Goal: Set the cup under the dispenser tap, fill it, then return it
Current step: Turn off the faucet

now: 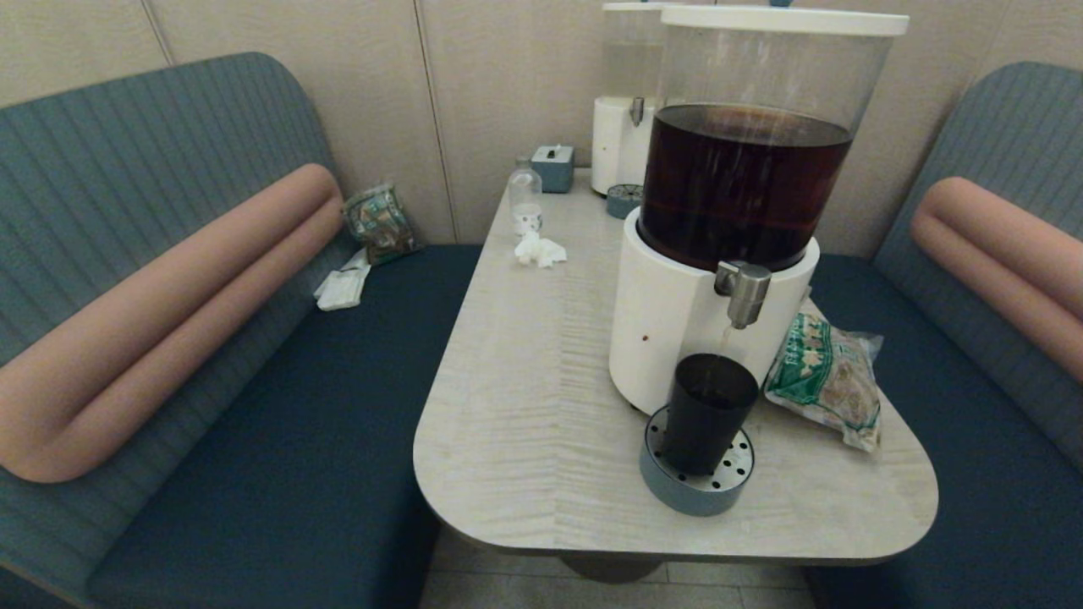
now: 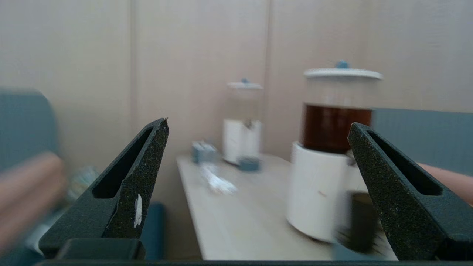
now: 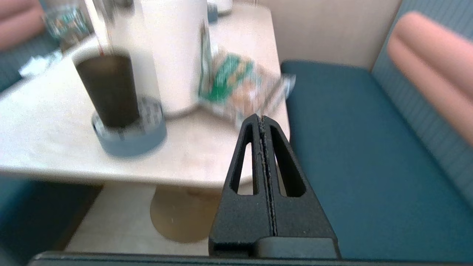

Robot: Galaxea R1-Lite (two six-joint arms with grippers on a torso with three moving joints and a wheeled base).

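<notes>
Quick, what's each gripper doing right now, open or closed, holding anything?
Left gripper: open, holding nothing, off the table.
Right gripper: closed, holding nothing, away from the cup.

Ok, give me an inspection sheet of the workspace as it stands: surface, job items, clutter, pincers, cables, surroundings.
Surface: pale wood-grain table, rounded corners.
Job's things: cup upright on the perforated drip tray, under the dispenser tap; a thin stream runs from the tap into it. Dispenser tank holds dark brown drink.
Clutter: snack bag beside the dispenser base; crumpled tissue, small clear bottle, tissue box, second dispenser at the far end.
Pincers: left pincer open, short of the table; right pincer shut, off the table's near edge. Neither holds anything.
Cables: nothing seen.
Surroundings: blue booth seats, another bag and napkins on the left one.
</notes>
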